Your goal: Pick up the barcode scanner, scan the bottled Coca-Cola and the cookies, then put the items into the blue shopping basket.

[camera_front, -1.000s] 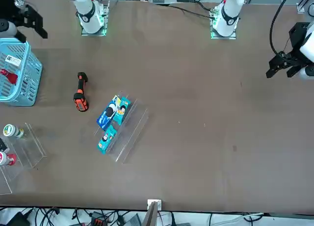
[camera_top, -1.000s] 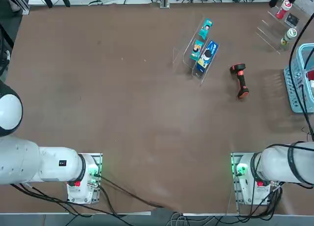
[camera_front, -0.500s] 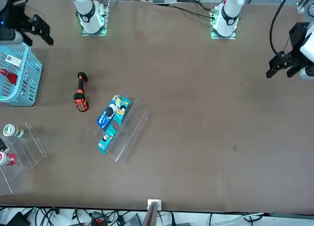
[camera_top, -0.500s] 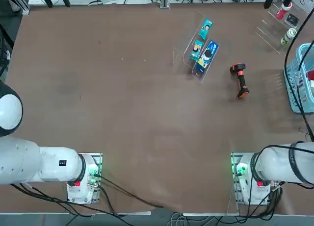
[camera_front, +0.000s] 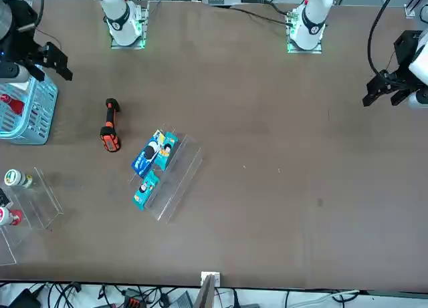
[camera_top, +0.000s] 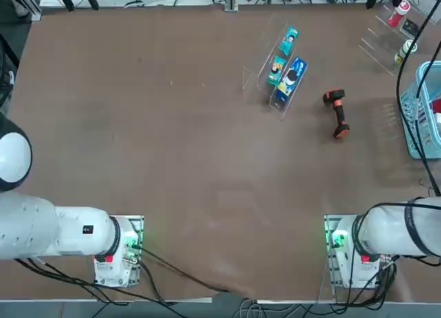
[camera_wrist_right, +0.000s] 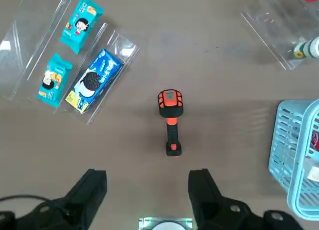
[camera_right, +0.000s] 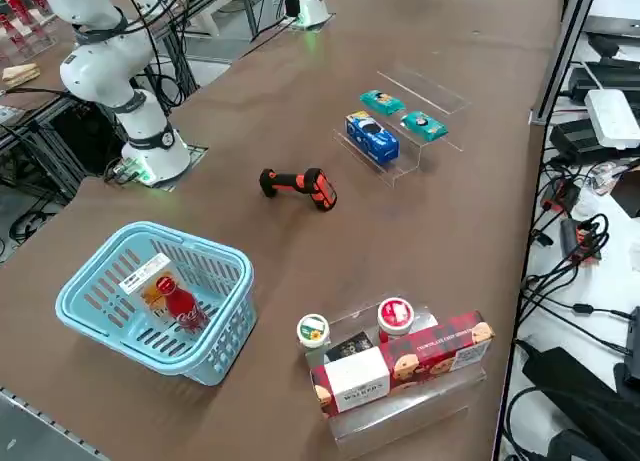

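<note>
The barcode scanner (camera_top: 337,113) (camera_front: 110,125) (camera_right: 298,184) lies flat on the brown table, black and orange. In the right wrist view the scanner (camera_wrist_right: 170,121) lies on the table well beyond the fingertips. My right gripper (camera_wrist_right: 147,187) (camera_front: 57,62) hangs open and empty in the air, much higher than the scanner and the blue shopping basket (camera_right: 215,346) (camera_front: 37,117) (camera_wrist_right: 286,150). The bottled Coca-Cola (camera_right: 180,303) (camera_front: 10,102) lies inside the basket. Beside it lies a flat white and orange packet, the cookies (camera_right: 143,274).
A clear acrylic stand (camera_top: 265,70) holds a blue packet (camera_top: 291,78) and two teal packets (camera_top: 288,38), left of the scanner. A second clear stand (camera_right: 420,411) near the table's far right corner carries two small lidded containers and a red box (camera_right: 400,366).
My right gripper has shifted a little lower, still open. The scanner and the items in the basket have not moved.
</note>
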`<action>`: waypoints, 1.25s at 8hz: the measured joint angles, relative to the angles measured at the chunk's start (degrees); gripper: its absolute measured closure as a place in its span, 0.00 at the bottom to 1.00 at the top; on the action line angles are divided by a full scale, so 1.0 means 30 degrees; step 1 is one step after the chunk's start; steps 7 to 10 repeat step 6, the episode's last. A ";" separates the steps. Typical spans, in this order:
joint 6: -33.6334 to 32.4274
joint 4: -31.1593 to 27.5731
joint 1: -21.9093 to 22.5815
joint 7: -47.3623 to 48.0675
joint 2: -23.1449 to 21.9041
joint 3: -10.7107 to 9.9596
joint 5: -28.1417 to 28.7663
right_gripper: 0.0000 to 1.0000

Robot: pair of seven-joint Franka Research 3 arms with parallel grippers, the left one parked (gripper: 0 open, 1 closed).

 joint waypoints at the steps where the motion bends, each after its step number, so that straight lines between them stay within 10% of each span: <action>1: 0.0020 0.0011 0.0000 0.0189 -0.0008 0.0001 0.0000 0.00; 10: 0.0019 0.0015 0.0002 0.0350 -0.0023 0.0516 0.0001 0.00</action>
